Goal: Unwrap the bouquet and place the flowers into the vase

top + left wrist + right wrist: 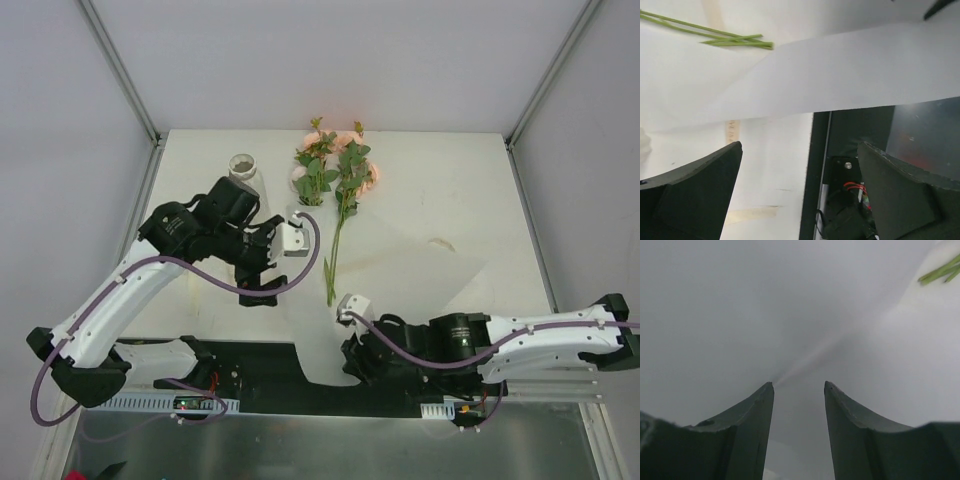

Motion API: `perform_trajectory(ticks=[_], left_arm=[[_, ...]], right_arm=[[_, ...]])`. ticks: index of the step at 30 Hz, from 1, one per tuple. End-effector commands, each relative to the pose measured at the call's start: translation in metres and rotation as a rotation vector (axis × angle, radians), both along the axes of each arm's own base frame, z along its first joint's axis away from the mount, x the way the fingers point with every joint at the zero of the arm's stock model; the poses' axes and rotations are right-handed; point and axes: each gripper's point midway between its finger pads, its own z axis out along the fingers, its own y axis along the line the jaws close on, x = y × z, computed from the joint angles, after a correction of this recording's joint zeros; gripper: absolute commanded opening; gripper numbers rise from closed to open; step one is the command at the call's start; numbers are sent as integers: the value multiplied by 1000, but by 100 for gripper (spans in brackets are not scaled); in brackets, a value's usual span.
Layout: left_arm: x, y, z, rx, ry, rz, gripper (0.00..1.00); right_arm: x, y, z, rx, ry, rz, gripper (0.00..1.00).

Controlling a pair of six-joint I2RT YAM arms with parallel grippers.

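1 vase (242, 165), 1 ppr sheet (400, 290), 2 arms (110, 300) (545, 340)

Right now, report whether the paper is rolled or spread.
Spread: the paper lies opened out as a sheet, the flowers lying loose on it.

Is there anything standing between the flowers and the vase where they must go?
Nothing visible lies on the table between the flowers and the vase. Only the left arm hangs close to the vase's near side and may crowd it.

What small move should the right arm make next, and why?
Probably close the right pincer on the paper fold just ahead of its tips: its jaws stand apart, and the flowers lie on that unwrapped sheet.
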Motion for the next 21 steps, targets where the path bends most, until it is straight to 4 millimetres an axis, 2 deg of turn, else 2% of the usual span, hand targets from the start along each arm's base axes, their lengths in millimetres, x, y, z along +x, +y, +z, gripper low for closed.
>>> perform_trajectory(ticks=[1, 2, 3, 6, 9, 12, 14, 16, 17, 19, 20, 21], left_arm=[[28, 3, 5, 47, -83, 91, 99], [42, -5, 5, 30, -114, 118, 99], [49, -12, -4, 43, -74, 149, 99], [66, -43, -12, -4, -7, 173, 99], [79, -72, -13, -30, 64, 165, 99], [83, -93, -14, -36, 123, 152, 99], [82, -96, -17, -33, 137, 142, 99], [82, -93, -29, -2, 150, 153, 99], [81, -89, -33, 13, 149, 158, 99], [77, -78, -46, 42, 140, 174, 99], [79, -71, -49, 43, 142, 203, 99], [74, -61, -53, 43, 139, 221, 99]], right_arm=[[-10, -11, -21, -129, -54, -43, 48], [-13, -13, -22, -139, -67, -36, 48], [-10, -17, -24, -156, -85, -50, 48], [-11, -19, -29, -157, -78, -65, 48], [-13, -24, -34, -157, -61, -84, 48], [-12, -33, -38, -165, -61, -116, 48], [-11, -41, -41, -182, -71, -128, 48], [-6, -46, -38, -168, -79, -172, 49], [0, -56, -39, -192, -98, -200, 53], [23, -63, -18, -138, -161, -329, 54], [35, -73, -10, -150, -215, -366, 56], [53, -70, 19, -76, -282, -440, 56]])
